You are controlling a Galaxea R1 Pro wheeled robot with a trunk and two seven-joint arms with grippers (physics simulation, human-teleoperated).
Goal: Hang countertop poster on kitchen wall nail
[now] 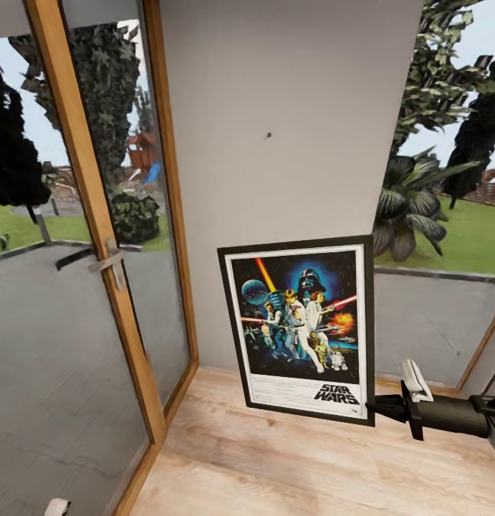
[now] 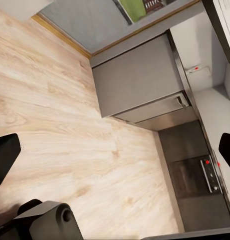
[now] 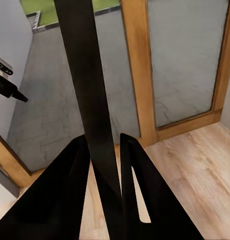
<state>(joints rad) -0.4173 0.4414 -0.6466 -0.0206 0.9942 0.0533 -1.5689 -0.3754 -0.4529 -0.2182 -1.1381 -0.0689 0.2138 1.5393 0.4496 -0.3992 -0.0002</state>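
The poster (image 1: 299,328) was already off the worktop and in the air in front of a grey wall panel (image 1: 290,107) between two glazed areas, so pickup looked done. The right hand (image 1: 375,410) gripped it at the lower right corner of the black frame, the arm reaching in from the right edge of the head view. The poster stood upright, slightly tilted, its bottom edge over the wooden floor (image 1: 290,466). A small dark nail (image 1: 267,135) sat on the wall well above the poster's top edge. Hanging was not done yet; judged from this, the poster needed lifting until its top reached the nail, then pressing to the wall.

Right wrist view: the two dark fingers (image 3: 144,190) were closed on the frame edge (image 3: 87,85), which ran as a long black strip away from the camera. This confirmed the clamp, which the head view showed only small. It also showed the wood-framed glass door (image 3: 137,75) and paving outside, but not the nail.

Left wrist view: the left hand (image 2: 117,155) had its fingertips far apart at the picture's edges, holding nothing, pointing down at the floor. It took in kitchen cabinets (image 2: 139,80) and an oven front (image 2: 194,175) that the head view lacked.
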